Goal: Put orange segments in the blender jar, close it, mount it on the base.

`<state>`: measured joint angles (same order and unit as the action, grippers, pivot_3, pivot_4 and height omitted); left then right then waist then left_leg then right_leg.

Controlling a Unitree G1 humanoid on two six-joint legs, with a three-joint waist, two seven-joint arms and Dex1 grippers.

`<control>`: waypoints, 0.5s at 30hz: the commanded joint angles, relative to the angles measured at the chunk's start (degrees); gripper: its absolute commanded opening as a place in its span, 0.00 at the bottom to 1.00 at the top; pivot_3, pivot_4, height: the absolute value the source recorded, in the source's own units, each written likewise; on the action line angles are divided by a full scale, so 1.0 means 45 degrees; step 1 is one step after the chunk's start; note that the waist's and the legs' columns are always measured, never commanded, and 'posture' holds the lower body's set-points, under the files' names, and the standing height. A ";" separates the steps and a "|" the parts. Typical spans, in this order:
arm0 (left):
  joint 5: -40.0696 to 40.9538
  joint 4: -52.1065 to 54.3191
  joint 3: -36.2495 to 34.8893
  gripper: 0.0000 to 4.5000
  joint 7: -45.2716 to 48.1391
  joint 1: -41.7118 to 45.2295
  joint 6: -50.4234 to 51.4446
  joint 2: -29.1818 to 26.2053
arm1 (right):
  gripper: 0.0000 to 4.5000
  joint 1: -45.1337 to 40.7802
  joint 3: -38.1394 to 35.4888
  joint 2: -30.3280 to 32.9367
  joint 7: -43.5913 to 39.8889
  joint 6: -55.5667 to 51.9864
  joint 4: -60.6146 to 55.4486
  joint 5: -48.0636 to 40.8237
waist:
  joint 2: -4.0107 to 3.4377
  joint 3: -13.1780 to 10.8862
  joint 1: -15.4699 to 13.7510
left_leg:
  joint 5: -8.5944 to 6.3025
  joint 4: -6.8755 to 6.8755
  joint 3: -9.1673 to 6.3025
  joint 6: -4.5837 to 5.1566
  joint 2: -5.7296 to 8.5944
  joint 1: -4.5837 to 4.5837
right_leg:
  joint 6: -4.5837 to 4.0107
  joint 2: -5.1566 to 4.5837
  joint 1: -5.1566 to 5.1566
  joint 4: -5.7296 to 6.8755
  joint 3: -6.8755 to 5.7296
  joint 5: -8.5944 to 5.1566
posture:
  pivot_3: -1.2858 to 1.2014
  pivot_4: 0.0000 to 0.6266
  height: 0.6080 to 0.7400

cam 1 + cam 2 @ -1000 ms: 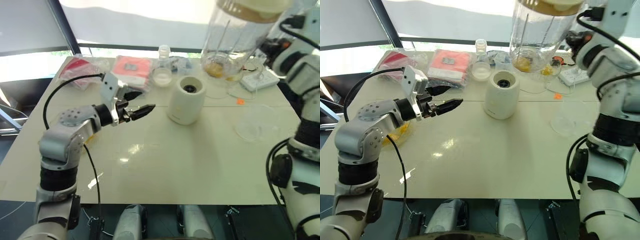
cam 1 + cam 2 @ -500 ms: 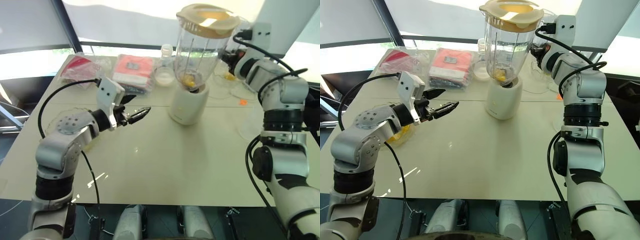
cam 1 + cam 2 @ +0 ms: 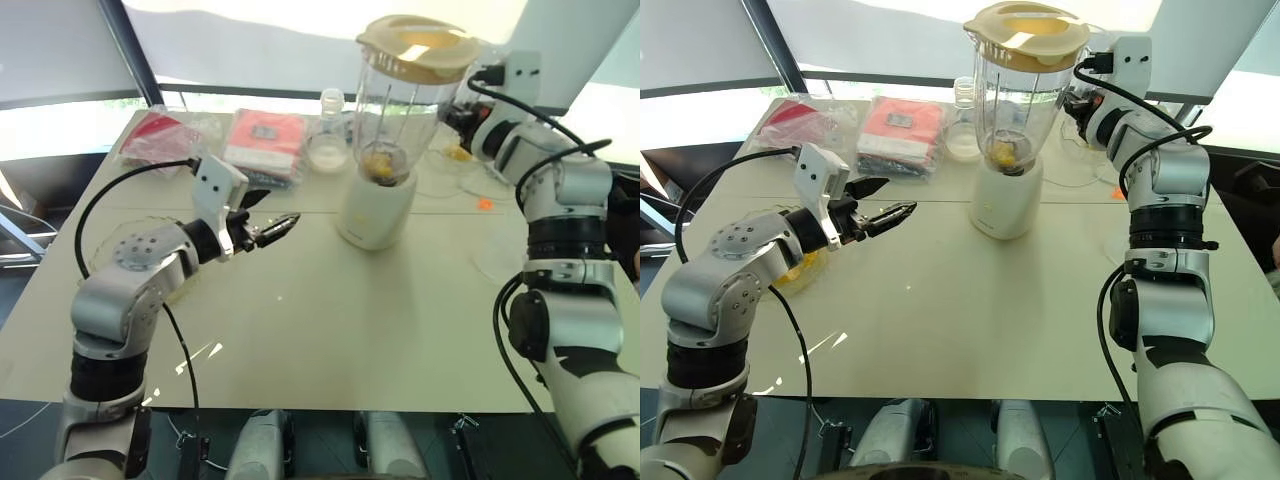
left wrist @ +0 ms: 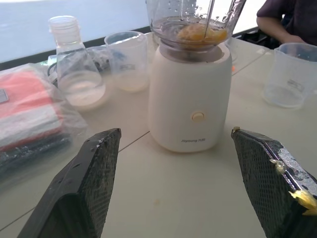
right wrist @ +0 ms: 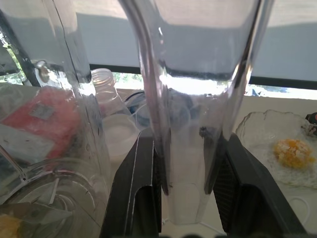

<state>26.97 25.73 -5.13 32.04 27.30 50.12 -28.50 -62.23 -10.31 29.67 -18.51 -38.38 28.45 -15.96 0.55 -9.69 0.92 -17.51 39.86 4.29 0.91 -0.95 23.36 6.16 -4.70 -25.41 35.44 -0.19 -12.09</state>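
Note:
The blender jar (image 3: 400, 110) stands upright on the white base (image 3: 378, 215) near the table's back middle. A cream lid (image 3: 418, 45) covers the jar. Orange segments (image 4: 200, 33) lie at the jar's bottom, just above the base (image 4: 190, 99). My right gripper (image 5: 187, 139) is shut on the jar's clear handle (image 5: 185, 99), one black finger on each side. From the back right, that arm reaches the jar (image 3: 1020, 95) at mid height. Left of the base, my left gripper (image 3: 898, 197) hovers open and empty, pointing at it.
A clear bottle (image 3: 327, 140) and bagged red packets (image 3: 262, 140) lie behind and left of the base. A glass bowl with yellow scraps (image 5: 287, 148) sits at the back right. Another bowl (image 3: 795, 268) is under my left forearm. A clear cup (image 4: 294, 74) and a person's arm (image 4: 282, 20) are nearby.
My right gripper brought the jar down and to the left from high at the back right onto the base. It has barely moved in the last half second. The left arm held still.

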 commanded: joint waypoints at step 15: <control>0.0140 0.0303 0.0272 0.82 -0.0133 0.0143 -0.0382 -0.0016 | 0.18 0.0526 -0.0585 0.0146 -0.0509 -0.0535 -0.0178 -0.0460 | -0.0001 -0.0001 -0.0028 | -0.0001 -0.0031 0.0009 0.0001 0.0001 0.0005 | 0.0000 0.0000 0.0000 -0.0043 -0.0002 0.0000 | 0.52 0.24 1.00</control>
<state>26.99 25.74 -3.56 31.54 27.32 49.67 -28.35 -59.82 -11.85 30.24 -19.57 -40.98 28.87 -17.06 0.55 -9.69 0.80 -17.52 39.71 4.34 0.92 -0.94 23.38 6.16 -4.70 -25.41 35.24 -0.20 -12.09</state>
